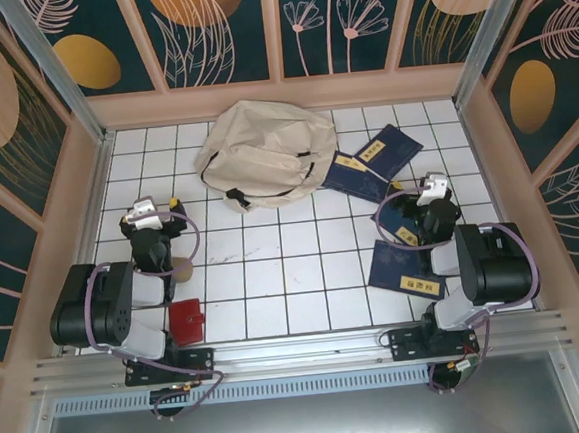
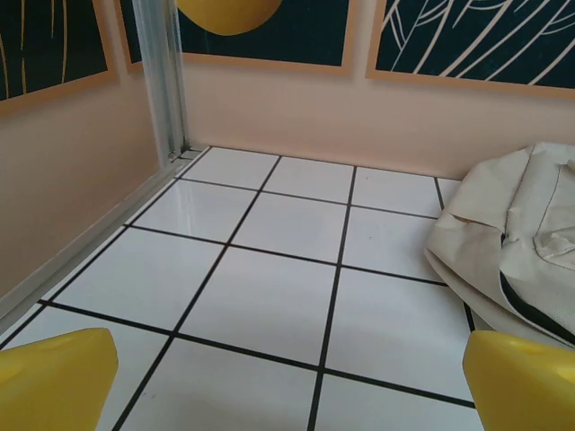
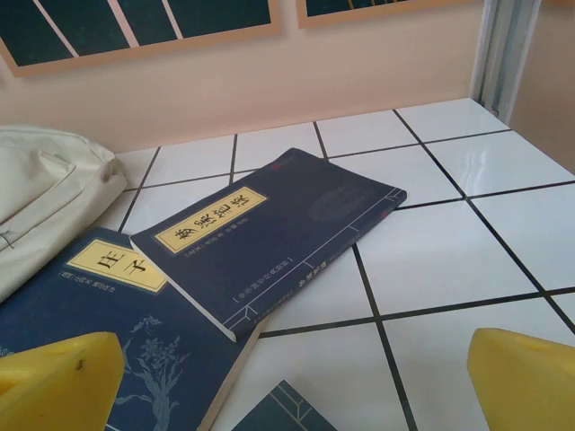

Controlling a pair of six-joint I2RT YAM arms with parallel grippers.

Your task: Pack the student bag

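Left end effector (image 1: 153,207) & right end effector (image 1: 435,187) gape empty; student bag (image 1: 264,150) slumped, cream fabric w/ black zips

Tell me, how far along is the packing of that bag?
Nothing looks done: the student bag lies slumped at the back, with the navy books and the red item out on the tiles. Nothing is in hand; the left gripper and right gripper are open and empty. All the packing is left.

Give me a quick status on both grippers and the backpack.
Left gripper open, empty. Right gripper open, empty. Backpack lies far centre, not held. Blue books beside it, nothing on top.
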